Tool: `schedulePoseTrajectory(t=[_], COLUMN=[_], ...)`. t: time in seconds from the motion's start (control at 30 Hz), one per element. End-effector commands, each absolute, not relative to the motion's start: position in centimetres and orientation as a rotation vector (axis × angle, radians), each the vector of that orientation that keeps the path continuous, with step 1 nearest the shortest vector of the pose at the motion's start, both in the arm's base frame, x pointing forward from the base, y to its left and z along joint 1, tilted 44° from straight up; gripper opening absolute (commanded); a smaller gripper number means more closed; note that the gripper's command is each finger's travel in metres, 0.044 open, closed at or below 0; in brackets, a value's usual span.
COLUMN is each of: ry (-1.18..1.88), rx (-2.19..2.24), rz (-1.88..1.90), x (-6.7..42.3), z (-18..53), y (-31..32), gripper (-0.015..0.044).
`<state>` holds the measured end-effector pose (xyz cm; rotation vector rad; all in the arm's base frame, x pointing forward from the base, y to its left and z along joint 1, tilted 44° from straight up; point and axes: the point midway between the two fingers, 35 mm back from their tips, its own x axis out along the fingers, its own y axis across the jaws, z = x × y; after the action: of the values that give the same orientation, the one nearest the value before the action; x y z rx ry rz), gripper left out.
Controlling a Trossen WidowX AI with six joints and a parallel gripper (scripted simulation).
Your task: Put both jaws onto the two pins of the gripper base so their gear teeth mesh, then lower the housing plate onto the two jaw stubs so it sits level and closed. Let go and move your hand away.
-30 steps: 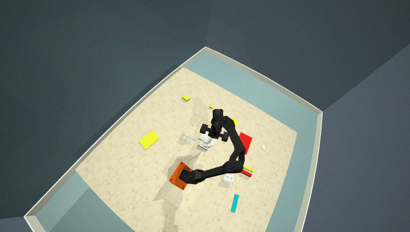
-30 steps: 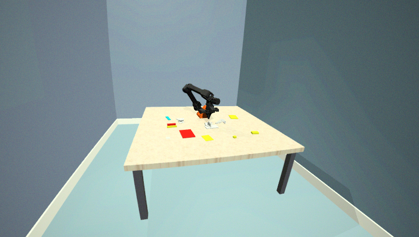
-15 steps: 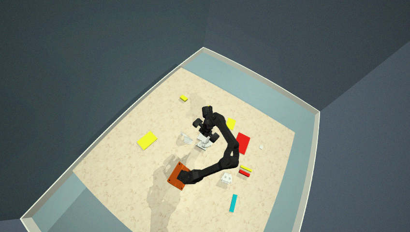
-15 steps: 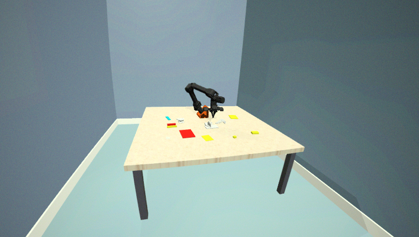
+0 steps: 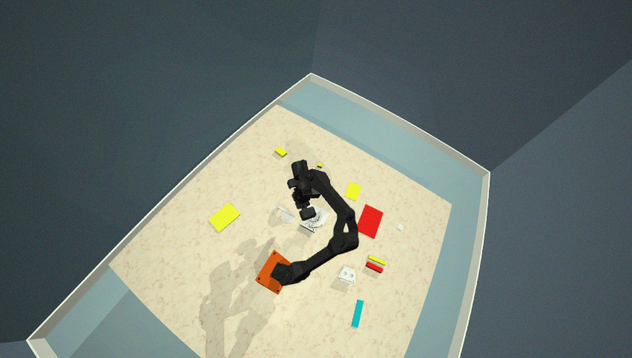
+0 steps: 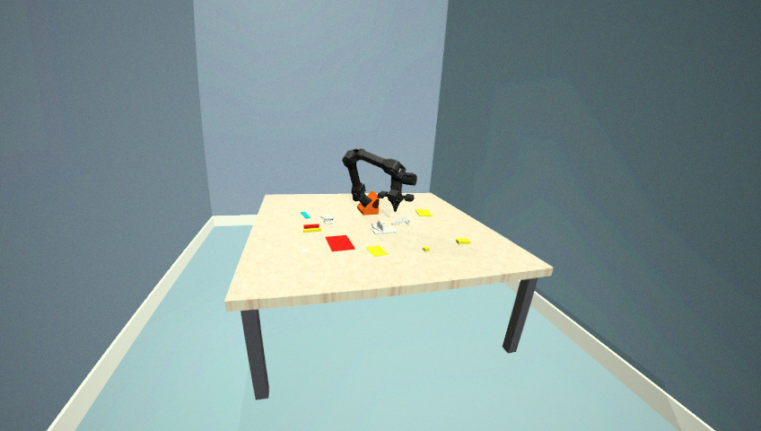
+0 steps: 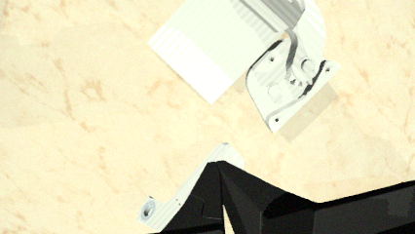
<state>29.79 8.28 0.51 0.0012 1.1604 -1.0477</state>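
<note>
The white gripper base [image 5: 317,221] [image 6: 385,231] [image 7: 187,54] lies on the table. One white jaw [image 6: 380,225] [image 7: 273,12] sits on it; gear teeth show beside a round pin, and another round pin beside them looks bare. How far that jaw is seated cannot be told. The other jaw [image 5: 285,213] [image 6: 401,220] [image 7: 179,195] lies loose on the table beside the base. My gripper [image 5: 298,198] [image 6: 395,208] [image 7: 215,170] is shut and empty above the table, and its fingers cover part of the loose jaw in the wrist view. The white housing plate [image 5: 346,273] [image 6: 328,219] lies apart from both.
A red slab [image 5: 370,221] [image 6: 340,242] and a yellow slab [image 5: 352,191] [image 6: 377,250] lie near the base. Another yellow slab [image 5: 223,217] [image 6: 423,212] lies beyond the loose jaw. Small bars lie near the housing plate, and a cyan bar [image 5: 357,313] [image 6: 304,215] lies past it.
</note>
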Motion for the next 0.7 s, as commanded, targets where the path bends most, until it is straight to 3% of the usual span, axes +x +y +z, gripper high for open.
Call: schedulePoseTrajectory(t=[0.0, 0.67], ry=[1.11, 0.735], rx=[0.091, 0.565], rz=[-1.114, -1.439], x=[29.1, 25.3], z=[-0.7, -5.2], y=[9.3, 13.8], gripper=[0.0, 0.0])
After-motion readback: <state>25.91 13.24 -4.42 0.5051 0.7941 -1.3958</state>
